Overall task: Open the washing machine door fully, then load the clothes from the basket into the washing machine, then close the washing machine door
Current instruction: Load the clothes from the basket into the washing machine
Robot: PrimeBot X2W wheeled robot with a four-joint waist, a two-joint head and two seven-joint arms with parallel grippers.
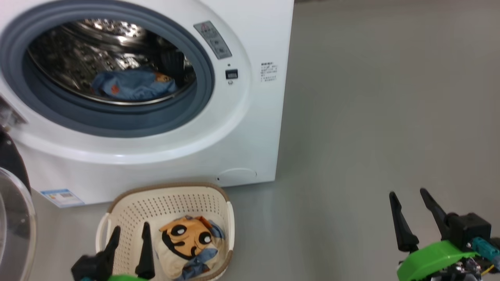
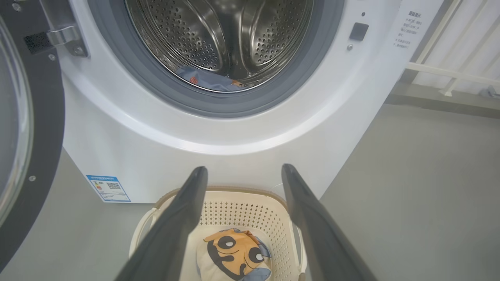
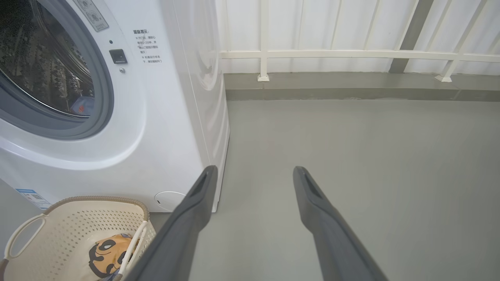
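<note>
The white washing machine [image 1: 250, 117] stands with its door [image 1: 13, 218] swung wide open at the left edge. A light blue garment [image 1: 133, 84] lies in the steel drum [image 2: 218, 39]. The cream basket [image 1: 172, 199] sits on the floor in front, holding an orange and cream garment [image 1: 187, 240] with cartoon eyes. My left gripper [image 1: 131, 232] hovers open over the basket's left half, nothing between its fingers. My right gripper [image 1: 408, 195] stands open and empty above bare floor to the right. The left wrist view shows the door [image 2: 43, 128], the basket [image 2: 242, 207] and the garment [image 2: 234, 253].
Grey floor [image 1: 371, 117] stretches right of the machine. A white railing [image 3: 351, 54] and a low kerb run along the far wall in the right wrist view. The open door's black rim takes up the space left of the basket.
</note>
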